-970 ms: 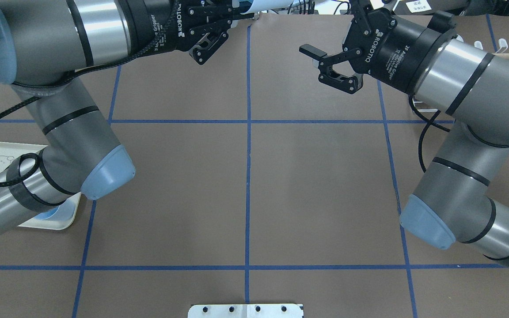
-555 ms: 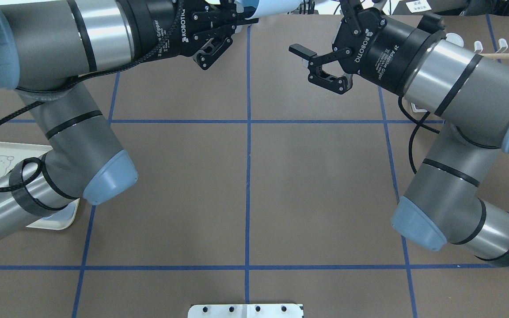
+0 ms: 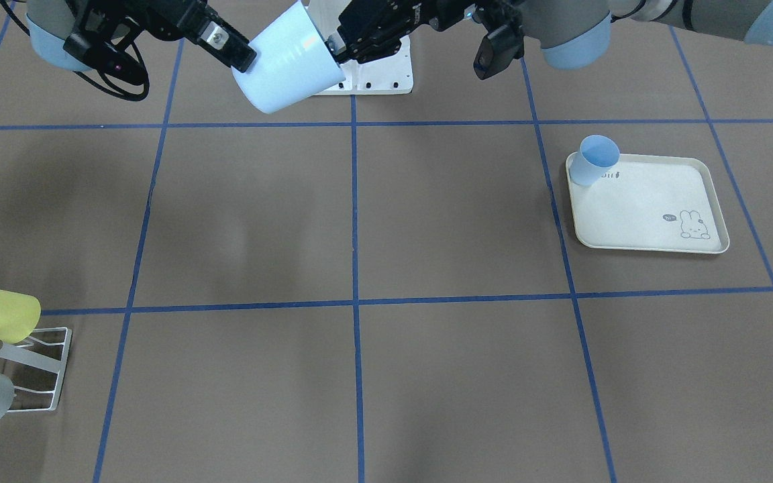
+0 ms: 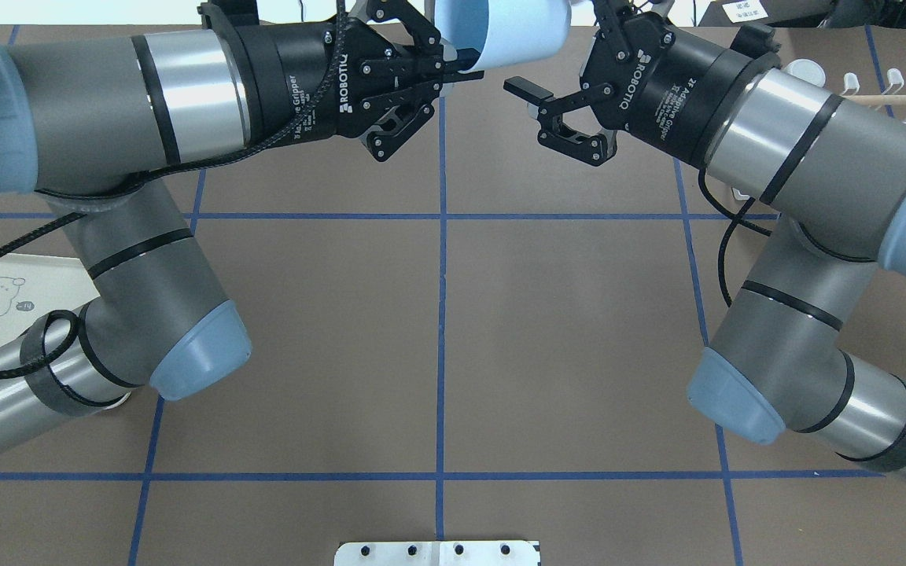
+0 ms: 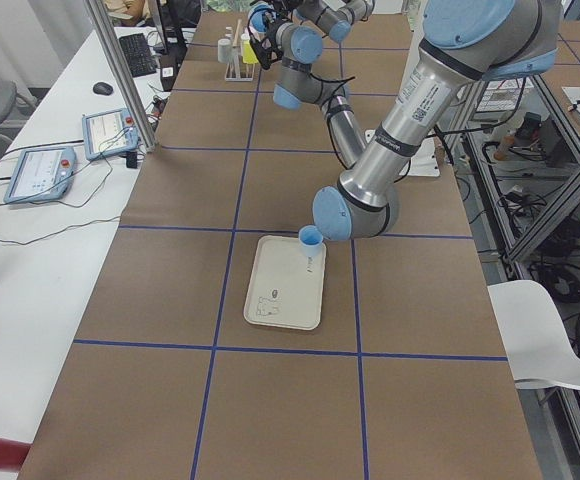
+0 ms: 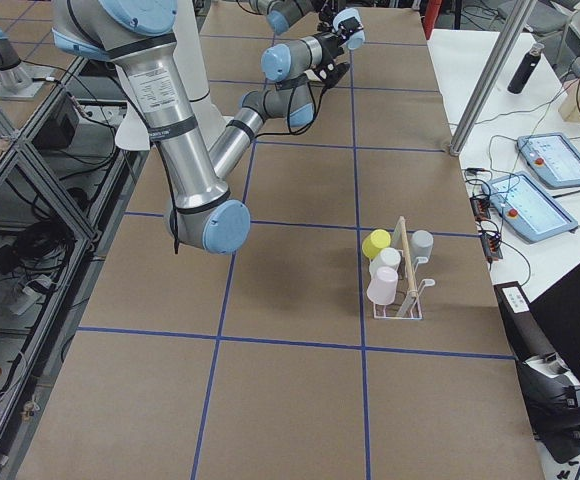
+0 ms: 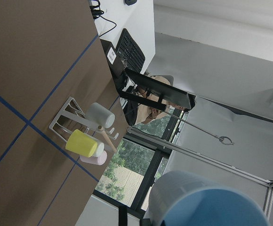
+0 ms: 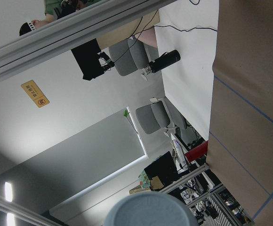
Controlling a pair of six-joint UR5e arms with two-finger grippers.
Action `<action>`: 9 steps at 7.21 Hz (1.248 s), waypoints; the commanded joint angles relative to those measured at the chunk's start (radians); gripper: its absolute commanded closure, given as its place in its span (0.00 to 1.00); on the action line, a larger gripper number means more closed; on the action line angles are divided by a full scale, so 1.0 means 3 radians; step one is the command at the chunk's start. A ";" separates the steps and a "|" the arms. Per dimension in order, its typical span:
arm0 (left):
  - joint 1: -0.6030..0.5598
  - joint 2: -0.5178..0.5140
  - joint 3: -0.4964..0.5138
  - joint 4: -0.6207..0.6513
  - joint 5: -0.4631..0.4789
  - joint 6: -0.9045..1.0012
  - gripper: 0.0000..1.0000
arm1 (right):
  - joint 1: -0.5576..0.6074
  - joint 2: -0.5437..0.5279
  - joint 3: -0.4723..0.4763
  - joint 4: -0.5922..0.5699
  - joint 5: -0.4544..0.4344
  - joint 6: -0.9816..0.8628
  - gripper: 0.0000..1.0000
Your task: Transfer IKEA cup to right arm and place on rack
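My left gripper (image 4: 459,69) is shut on the rim of a light blue cup (image 4: 500,31) and holds it tilted in the air over the table's far middle. The cup also shows in the front view (image 3: 289,67) and in the left wrist view (image 7: 207,202). My right gripper (image 4: 545,49) is open, with its jaws on either side of the cup's base. One of its fingers (image 3: 224,45) lies against the cup's wall; the other is hidden. The white wire rack (image 3: 31,369) with a wooden peg stands at the far right (image 6: 405,290) and holds several cups.
A cream rabbit-print tray (image 3: 648,208) lies on my left side with a small blue cup (image 3: 594,159) at its corner. A white base plate (image 4: 437,553) sits at the near table edge. Blue tape lines cross the brown table.
My left gripper has brought the cup back toward the centre line and further into view. My right gripper has moved left up to the cup, still open.
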 commanded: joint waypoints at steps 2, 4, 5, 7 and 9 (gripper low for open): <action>0.0010 0.0034 -0.0054 -0.0002 -0.0116 0.0004 1.00 | 0.0005 -0.0005 0.0020 0.0007 0.0007 -0.0010 0.01; 0.0010 0.0029 -0.0054 -0.0002 -0.0117 0.0004 1.00 | 0.0000 -0.0040 0.0035 0.0002 0.0012 -0.0036 0.22; 0.0010 0.0029 -0.0054 -0.0002 -0.0112 -0.0001 1.00 | 0.0000 -0.0046 0.0035 0.0002 0.0012 -0.0046 0.33; 0.0010 0.0029 -0.0054 -0.0002 -0.0111 -0.0001 0.53 | 0.0000 -0.0041 0.0045 0.0002 0.0012 -0.0046 0.56; -0.0015 0.0049 -0.0105 0.0024 -0.0127 0.0025 0.00 | 0.0015 -0.0051 0.0071 0.0002 0.0017 -0.0061 0.69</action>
